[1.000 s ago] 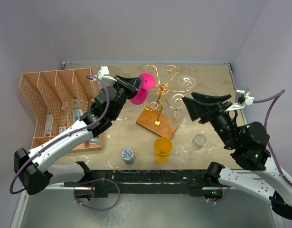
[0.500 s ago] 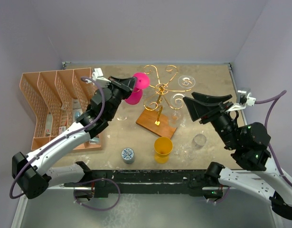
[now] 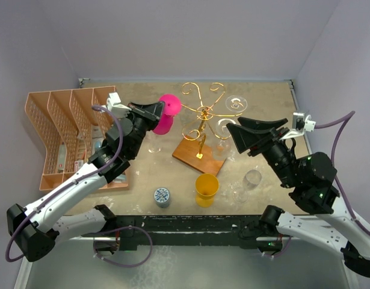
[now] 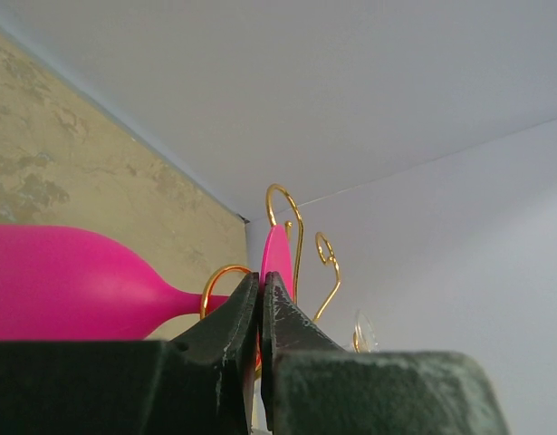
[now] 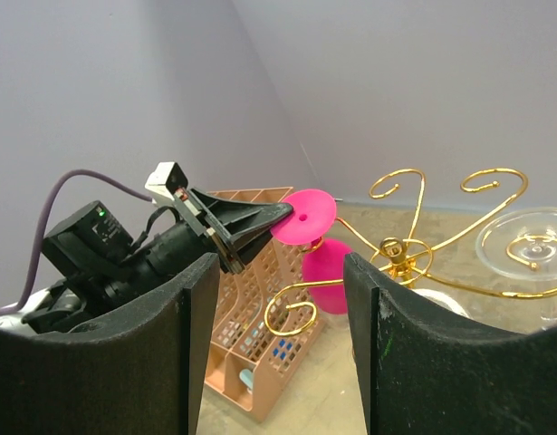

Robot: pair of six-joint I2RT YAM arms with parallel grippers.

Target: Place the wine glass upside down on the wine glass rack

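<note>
One pink wine glass (image 3: 164, 124) hangs foot up, bowl down, just left of the single wine glass rack (image 3: 202, 114). The left gripper (image 3: 163, 109) is pinched tight on the foot's rim, which only the left wrist view shows edge-on. The right gripper (image 3: 235, 136) gapes wide with nothing in it, beside two clear glasses (image 3: 235, 103) hung on the rack. Bare tabletop (image 3: 154, 168) lies under the pink bowl.

Your raised left end effector (image 3: 165, 108) is clamped on the wine glass (image 3: 165, 123); your right end effector (image 3: 237, 135) hangs spread wide.
</note>
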